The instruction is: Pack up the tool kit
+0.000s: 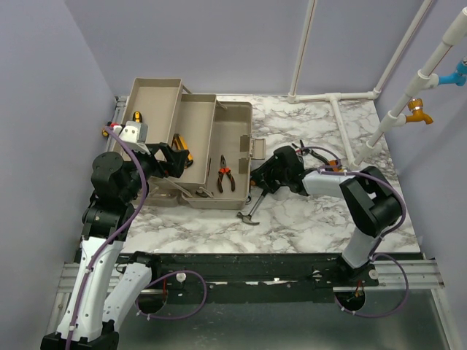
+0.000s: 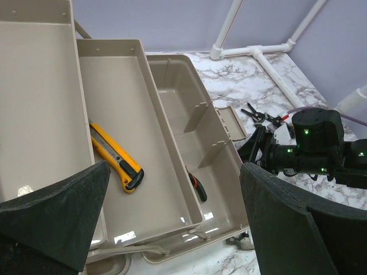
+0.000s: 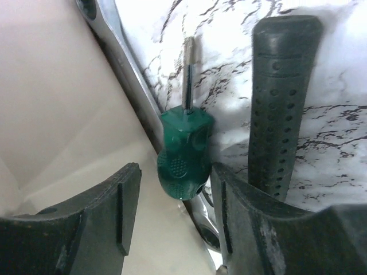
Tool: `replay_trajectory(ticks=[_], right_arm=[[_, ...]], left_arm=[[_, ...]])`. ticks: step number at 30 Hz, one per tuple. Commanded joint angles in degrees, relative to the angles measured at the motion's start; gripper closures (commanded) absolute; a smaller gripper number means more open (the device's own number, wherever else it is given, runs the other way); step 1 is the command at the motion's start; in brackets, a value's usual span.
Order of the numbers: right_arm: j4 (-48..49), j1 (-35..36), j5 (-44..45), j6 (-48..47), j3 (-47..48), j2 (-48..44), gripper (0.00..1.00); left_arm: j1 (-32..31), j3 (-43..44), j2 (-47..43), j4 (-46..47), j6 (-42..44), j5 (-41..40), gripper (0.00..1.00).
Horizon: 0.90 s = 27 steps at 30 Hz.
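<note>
You're at the pick-up: your right gripper (image 3: pixel 175 192) has its jaws spread astride the green stubby screwdriver (image 3: pixel 183 152), which lies on the bench (image 1: pixel 306 219) at 3 o'clock of the toolbox (image 1: pixel 235 131). Next, close without catching the wrench (image 3: pixel 123 63). The left gripper (image 2: pixel 175 169) also has its jaws spread.

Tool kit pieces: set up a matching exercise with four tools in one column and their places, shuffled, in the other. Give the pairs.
Tools
1. yellow utility knife
2. orange-handled pliers
3. green screwdriver
4. hammer

Places
A. on the marble table, not between any fingers
B. between the open fingers of the right gripper
C. in the middle fold-out tray
D. in the bottom compartment of the toolbox

Pairs: 1-C, 2-D, 3-B, 4-A
</note>
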Motion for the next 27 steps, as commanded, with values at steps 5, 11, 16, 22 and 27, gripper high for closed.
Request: replay_trajectory(ticks=[5, 11, 16, 22, 27], right_arm=[[-2.5, 0.3, 6.9, 3.3, -1.9, 2.0, 0.69], [3.3, 0.3, 9.4, -3.8, -10.0, -9.9, 0.83], [4.3, 0.3, 11.0, -10.6, -15.1, -21.4, 0.83], [8.4, 0.3, 4.7, -19.5, -18.4, -31.0, 0.88], [9.0, 0.5, 1.7, -25.5, -17.5, -36.9, 0.92]], left_arm=[[0.0, -0.9, -0.4, 1.3, -0.2, 1.5, 0.01], [0.0, -1.0, -0.2, 1.4, -0.3, 3.0, 0.02], [0.0, -0.2, 1.5, 1.8, -0.8, 6.4, 0.02], [0.0, 0.4, 3.4, 1.6, -1.6, 10.7, 0.02], [-0.1, 0.0, 3.6, 1.9, -1.7, 11.3, 0.01]])
